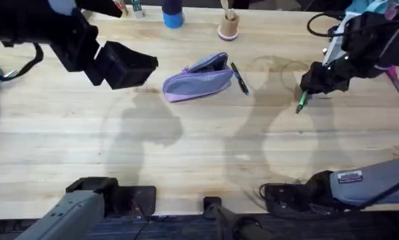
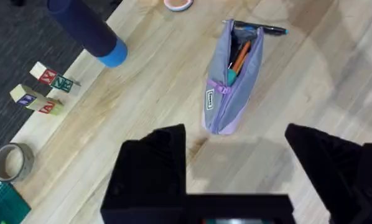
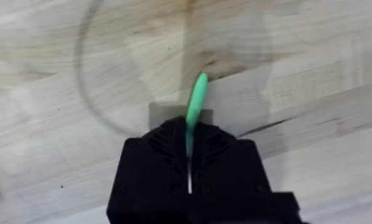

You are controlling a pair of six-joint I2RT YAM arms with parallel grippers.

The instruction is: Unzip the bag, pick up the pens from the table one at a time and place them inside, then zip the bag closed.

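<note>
Your bag (image 2: 228, 81) lies unzipped mid-worktop (image 1: 186, 153), the black pen (image 1: 239, 78) just beside it. Your right pincer (image 1: 305, 93) pinches the green pen (image 3: 196, 106); your left pincer (image 2: 236, 165) is spread. Both pens and zipping remain.

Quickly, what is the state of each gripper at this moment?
Left gripper: open, holding nothing, hovering beside the bag.
Right gripper: shut on the green pen.

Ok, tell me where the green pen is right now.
The green pen is clamped in the right gripper on the table's right side in the overhead view, right of the bag and black pen.
</note>
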